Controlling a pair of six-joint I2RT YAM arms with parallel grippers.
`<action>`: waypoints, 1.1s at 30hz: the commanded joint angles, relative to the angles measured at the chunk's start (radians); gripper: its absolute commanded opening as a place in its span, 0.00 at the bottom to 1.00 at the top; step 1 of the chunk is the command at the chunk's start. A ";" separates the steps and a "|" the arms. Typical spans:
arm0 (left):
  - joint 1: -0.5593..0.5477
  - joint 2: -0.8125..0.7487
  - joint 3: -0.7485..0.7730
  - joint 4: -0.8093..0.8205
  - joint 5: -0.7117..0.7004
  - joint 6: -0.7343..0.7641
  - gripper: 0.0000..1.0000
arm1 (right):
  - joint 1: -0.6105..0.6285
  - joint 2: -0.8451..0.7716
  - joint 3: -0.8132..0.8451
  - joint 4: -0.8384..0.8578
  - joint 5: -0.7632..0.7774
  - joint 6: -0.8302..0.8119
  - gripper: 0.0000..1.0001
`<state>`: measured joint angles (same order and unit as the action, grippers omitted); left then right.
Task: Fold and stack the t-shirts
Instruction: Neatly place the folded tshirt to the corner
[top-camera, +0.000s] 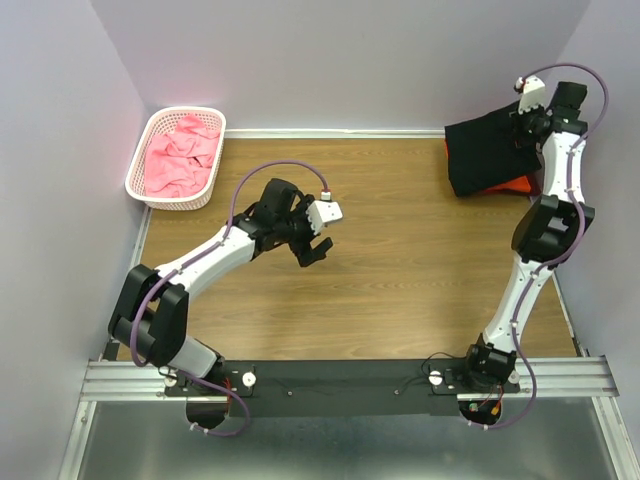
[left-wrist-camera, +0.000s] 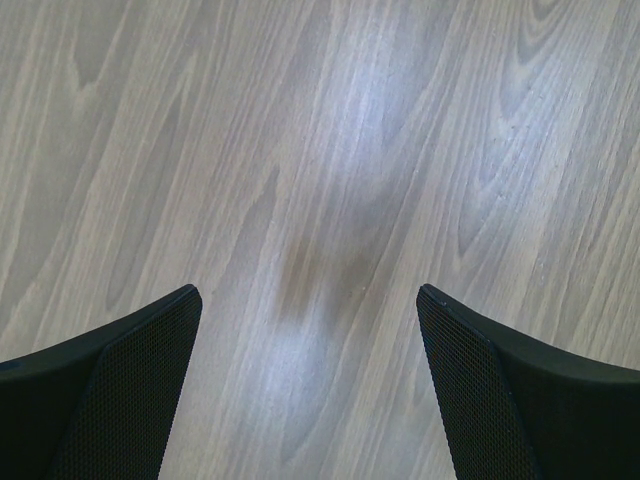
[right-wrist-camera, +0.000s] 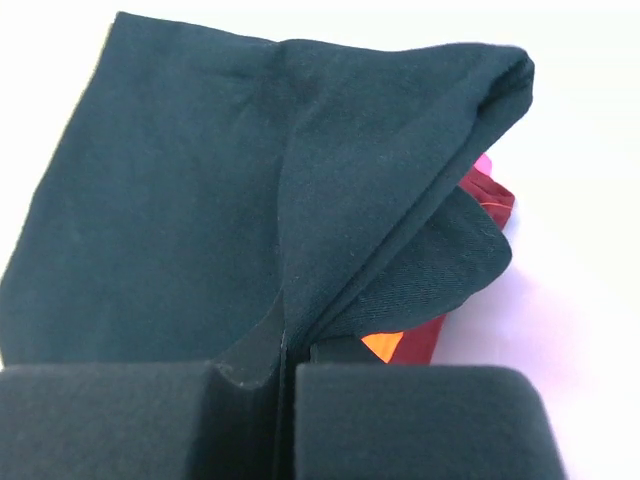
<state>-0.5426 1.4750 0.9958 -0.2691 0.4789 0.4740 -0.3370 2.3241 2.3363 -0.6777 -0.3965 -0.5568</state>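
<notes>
**Right claw pinching black tee on stack, left claw idle and open**

Far-left back corner: white basket (top-camera: 170, 203) holds crumpled pink t-shirts (top-camera: 180, 155), unfolded, likely the ones left to do. Left claw (top-camera: 312, 250) hovers over the bare surface (top-camera: 400, 260), mid-left, jaws spread wide with nothing in them. It looks parked clear of the stack, or ready for the basket.

Far-right back corner: folded stack with the black t-shirt (top-camera: 485, 155) on top and the orange t-shirt (top-camera: 515, 187) peeking out under its near edge. Right claw (right-wrist-camera: 285, 378) is clenched on a fold of the black t-shirt, pulling the cloth into a ridge, probably to settle the top layer.

The top view hides that pinch behind the arm. The right wrist view shows it, plus a maroon t-shirt (right-wrist-camera: 480, 200) under the black. The left wrist view shows only wood between the fingers (left-wrist-camera: 120, 390).
</notes>
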 joint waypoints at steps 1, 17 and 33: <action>0.003 0.015 0.038 -0.021 0.017 -0.006 0.96 | -0.039 0.059 0.044 0.032 -0.039 -0.064 0.01; 0.004 -0.027 0.021 -0.027 0.004 -0.031 0.96 | -0.066 0.143 0.080 0.181 0.108 -0.077 0.87; 0.036 -0.101 -0.051 0.096 0.082 -0.133 0.96 | -0.066 -0.055 0.001 0.210 -0.053 0.356 1.00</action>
<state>-0.5140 1.4063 0.9627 -0.2272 0.5102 0.3874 -0.3988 2.3035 2.3615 -0.5045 -0.3759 -0.3649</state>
